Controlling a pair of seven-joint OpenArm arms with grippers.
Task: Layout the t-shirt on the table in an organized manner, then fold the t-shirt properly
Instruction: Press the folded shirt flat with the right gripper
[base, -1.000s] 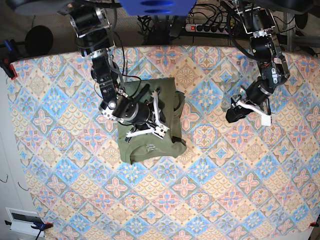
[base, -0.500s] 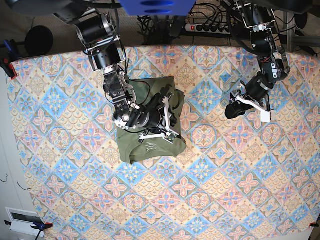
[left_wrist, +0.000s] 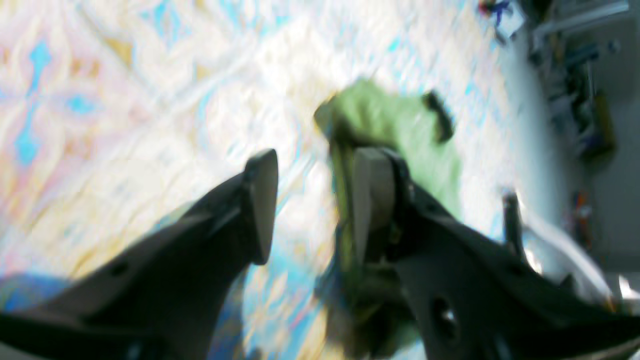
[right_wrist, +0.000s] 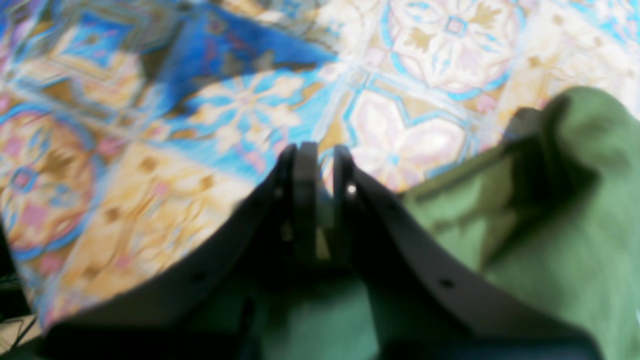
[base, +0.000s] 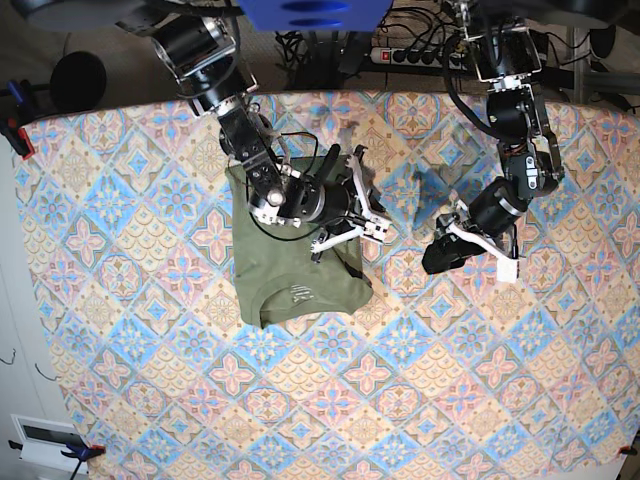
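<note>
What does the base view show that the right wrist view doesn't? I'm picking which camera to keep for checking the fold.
Only the base view shows the whole t-shirt as a compact olive block with the pale neck label facing up, both arms, the left gripper off to the side over bare cloth, and the table edges.

Only the right wrist view shows the right gripper close up, jaws nearly together, nothing visibly pinched.

Both show olive fabric beside the right gripper and the tile-pattern cloth.

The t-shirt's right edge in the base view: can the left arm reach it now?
Probably yes. The left gripper hangs open over bare table beside the t-shirt. Only the shut right gripper at that edge might crowd it.
</note>
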